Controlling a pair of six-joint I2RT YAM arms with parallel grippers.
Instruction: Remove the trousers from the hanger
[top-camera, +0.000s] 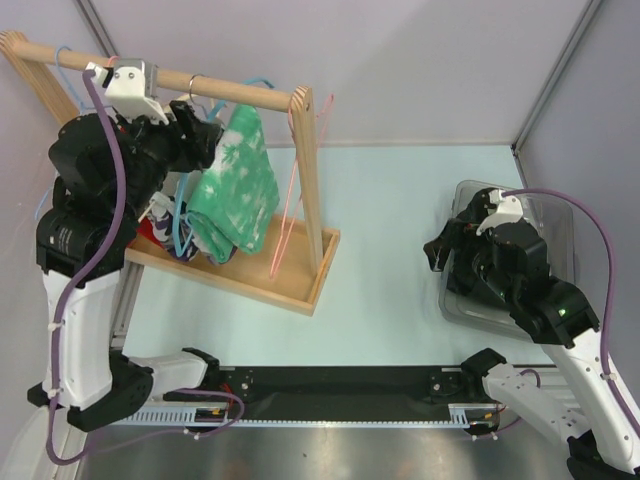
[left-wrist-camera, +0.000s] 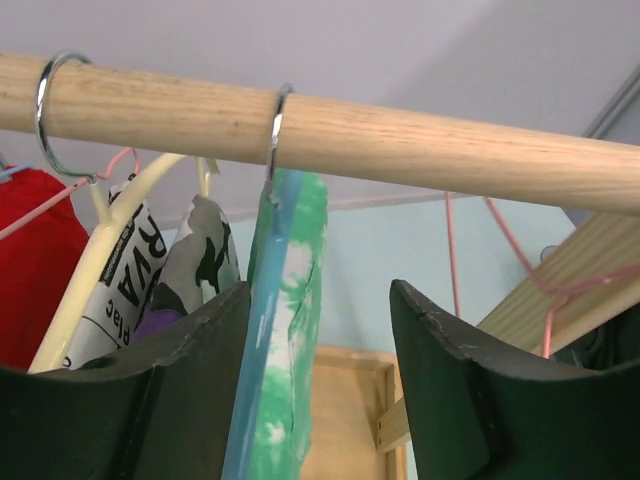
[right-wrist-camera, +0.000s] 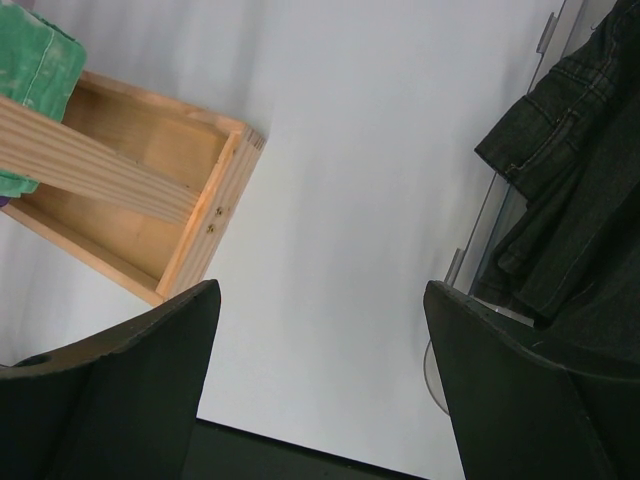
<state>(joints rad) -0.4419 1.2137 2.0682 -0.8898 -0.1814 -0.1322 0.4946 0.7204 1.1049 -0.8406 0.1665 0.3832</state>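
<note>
The green and white trousers (top-camera: 238, 185) hang over a blue hanger (left-wrist-camera: 258, 350) whose metal hook is round the wooden rod (top-camera: 240, 92) of the rack. My left gripper (top-camera: 205, 135) is raised just under the rod, beside the top of the trousers. In the left wrist view it (left-wrist-camera: 320, 290) is open, with the hanger and the trousers (left-wrist-camera: 295, 300) between the jaws, close against the left finger (left-wrist-camera: 190, 400). My right gripper (top-camera: 437, 255) is open and empty above the table, far from the rack; it also shows in the right wrist view (right-wrist-camera: 320, 290).
Red (left-wrist-camera: 35, 260) and printed white (left-wrist-camera: 135, 280) garments hang left of the trousers. An empty pink hanger (top-camera: 290, 200) hangs at the rod's right end. The rack stands on a wooden tray base (top-camera: 300, 290). A clear bin (top-camera: 560, 215) at right holds a dark garment (right-wrist-camera: 570, 200).
</note>
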